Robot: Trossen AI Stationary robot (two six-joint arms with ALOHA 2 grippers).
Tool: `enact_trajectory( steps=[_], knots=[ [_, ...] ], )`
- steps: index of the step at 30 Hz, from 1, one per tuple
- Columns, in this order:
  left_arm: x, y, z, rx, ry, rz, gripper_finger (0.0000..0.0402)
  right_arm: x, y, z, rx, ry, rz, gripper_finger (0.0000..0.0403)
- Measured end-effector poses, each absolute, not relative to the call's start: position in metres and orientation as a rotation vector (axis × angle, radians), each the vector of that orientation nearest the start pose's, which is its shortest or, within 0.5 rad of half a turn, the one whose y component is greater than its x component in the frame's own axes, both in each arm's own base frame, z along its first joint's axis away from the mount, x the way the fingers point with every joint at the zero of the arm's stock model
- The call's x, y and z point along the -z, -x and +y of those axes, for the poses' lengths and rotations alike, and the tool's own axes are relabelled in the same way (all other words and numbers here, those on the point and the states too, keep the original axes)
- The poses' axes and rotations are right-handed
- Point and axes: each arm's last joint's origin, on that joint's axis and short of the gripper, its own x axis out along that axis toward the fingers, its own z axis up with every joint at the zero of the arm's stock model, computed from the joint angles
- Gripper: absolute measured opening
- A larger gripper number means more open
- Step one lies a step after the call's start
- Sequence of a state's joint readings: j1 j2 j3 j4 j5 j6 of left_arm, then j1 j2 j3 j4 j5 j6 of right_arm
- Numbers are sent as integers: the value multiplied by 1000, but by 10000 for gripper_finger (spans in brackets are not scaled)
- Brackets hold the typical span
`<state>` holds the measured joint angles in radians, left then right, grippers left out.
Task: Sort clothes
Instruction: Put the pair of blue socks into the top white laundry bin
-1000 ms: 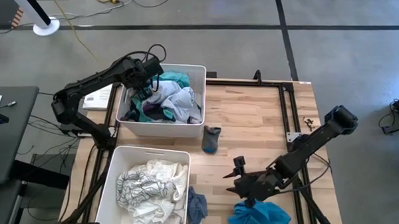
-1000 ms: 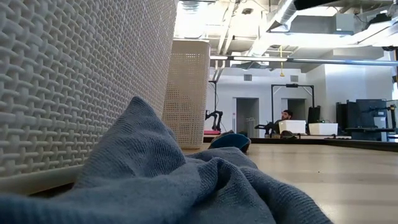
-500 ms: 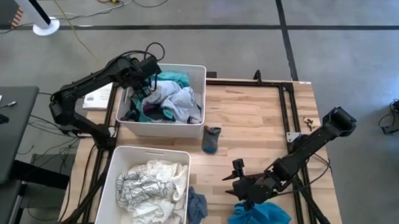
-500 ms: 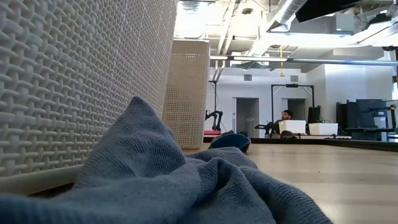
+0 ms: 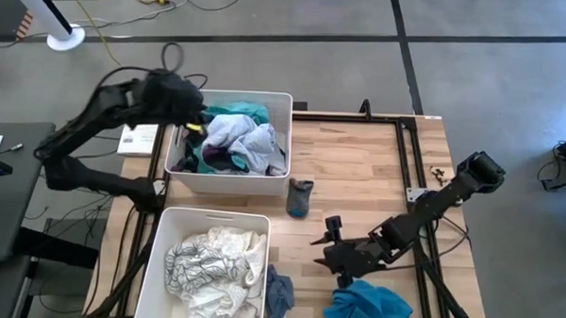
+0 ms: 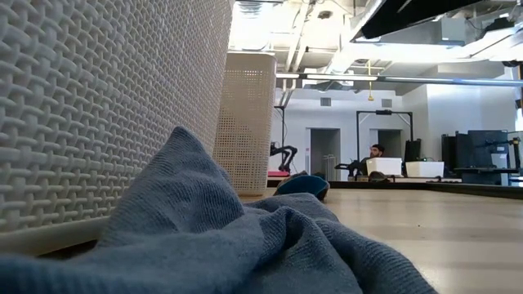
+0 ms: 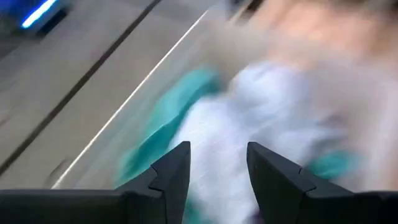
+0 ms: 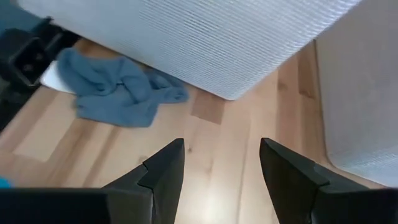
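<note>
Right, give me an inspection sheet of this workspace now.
Surface: wooden table, bare in the middle.
Job's things: mixed clothes in the far bin; white clothes in the near bin; dark sock, grey-blue garment and bright blue garment loose on the wood.
Clutter: small white box on the table's left edge, beside the far bin.
Grippers: left tool open, empty, above the far bin's outer edge; right tool open, empty, low over the table beside the bright blue garment.
Cables: yellow cable on the floor.
Surroundings: person seated far behind.

White woven bins (image 5: 280,107) hold teal, grey and white clothes (image 5: 234,143); a bright blue garment (image 5: 367,306) lies on pale wood.
</note>
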<state>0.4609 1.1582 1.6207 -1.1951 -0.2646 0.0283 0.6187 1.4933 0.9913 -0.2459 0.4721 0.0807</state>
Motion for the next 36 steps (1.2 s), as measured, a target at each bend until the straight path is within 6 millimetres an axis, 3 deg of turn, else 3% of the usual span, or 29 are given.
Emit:
enact_trajectory(
  steps=[6, 10, 19, 30, 36],
  knots=[
    [-472, -148, 48, -401, 30, 446, 153, -238, -269, 159, -74, 299, 650, 221],
    [-475, -152, 26, -249, -6, 364, 153, -238, -271, 155, -60, 285, 653, 221],
    [-443, -184, -22, 35, -82, 350, 153, -240, -274, 164, -247, 173, 567, 221],
    [-413, -227, -86, 280, -204, 253, 153, -212, -262, 168, -331, 46, 396, 221],
    [-399, -248, -119, 374, -286, 226, 153, -200, -262, 170, -331, 21, 406, 221]
  ],
)
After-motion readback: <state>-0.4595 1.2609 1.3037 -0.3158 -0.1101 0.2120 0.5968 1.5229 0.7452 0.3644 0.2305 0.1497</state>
